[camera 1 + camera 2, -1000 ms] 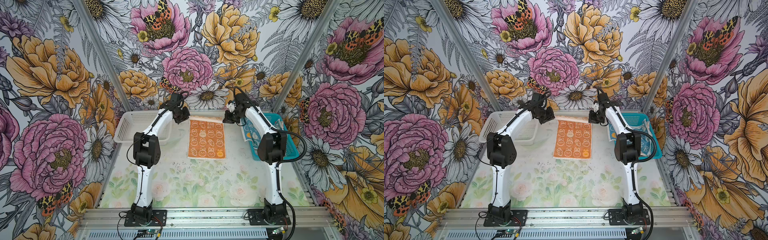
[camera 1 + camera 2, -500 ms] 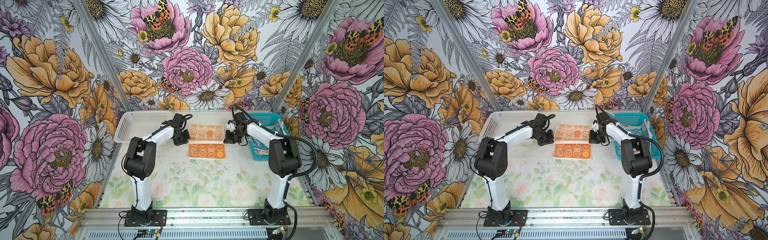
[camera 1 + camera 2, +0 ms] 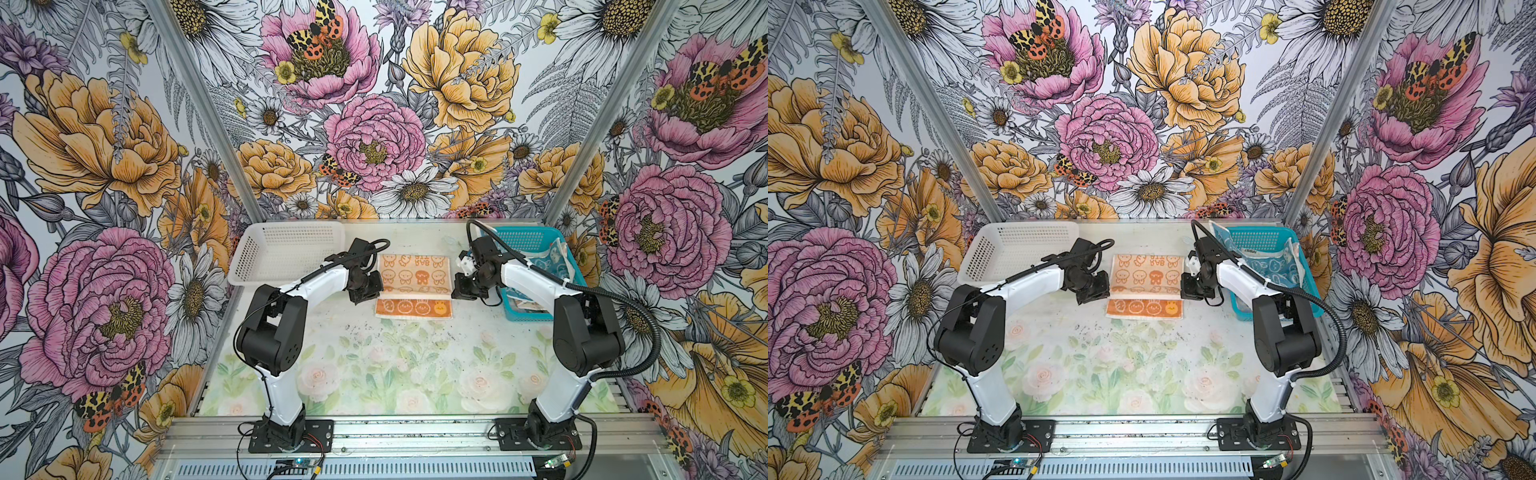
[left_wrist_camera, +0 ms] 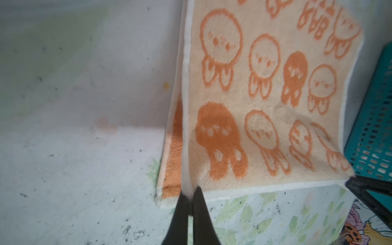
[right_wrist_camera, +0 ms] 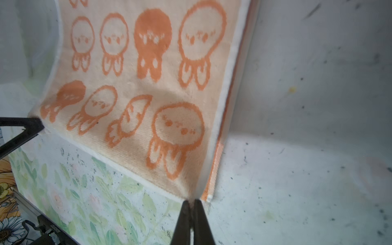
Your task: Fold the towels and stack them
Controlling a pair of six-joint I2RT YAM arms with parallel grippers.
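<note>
Orange towel [image 3: 414, 274] edge between both jaws

Overhead stereo pair, wrist views close on towel [image 4: 265, 95]

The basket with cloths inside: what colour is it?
The basket is teal; a top view shows it best.

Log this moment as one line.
towel: partly folded, near strip uncovered | left gripper: shut on towel corner | right gripper: shut on towel corner
</note>
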